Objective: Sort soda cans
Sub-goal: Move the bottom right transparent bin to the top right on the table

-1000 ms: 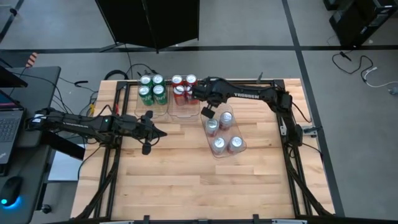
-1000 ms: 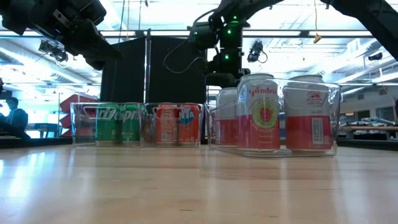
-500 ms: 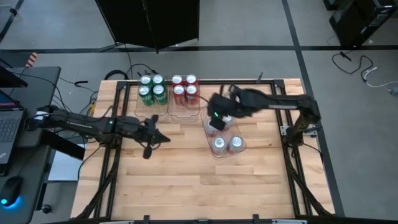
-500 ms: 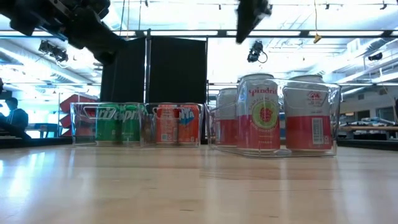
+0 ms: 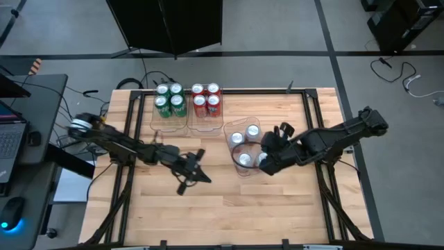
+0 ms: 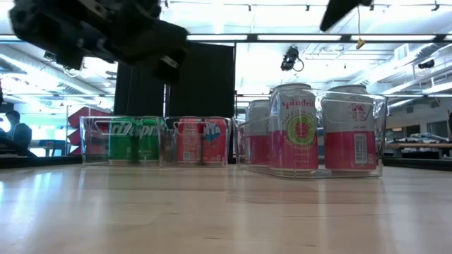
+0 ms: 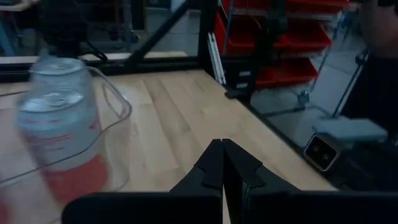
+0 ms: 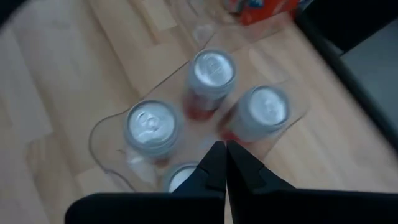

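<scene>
I see green cans [image 5: 169,99], red cans [image 5: 206,99] and silver-topped pink cans [image 5: 244,142] grouped in trays; both jaws clenched, empty.

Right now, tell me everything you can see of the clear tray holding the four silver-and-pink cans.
The clear tray is a see-through plastic bin with rounded corners and upright walls, resting flat on the wooden table, turned at a slight angle. It sits apart from the two trays at the back edge. Four silver-and-pink cans stand upright inside, two by two, filling it. The right gripper hangs over its near corner, jaws shut, holding nothing; whether it touches the tray cannot be told.
</scene>
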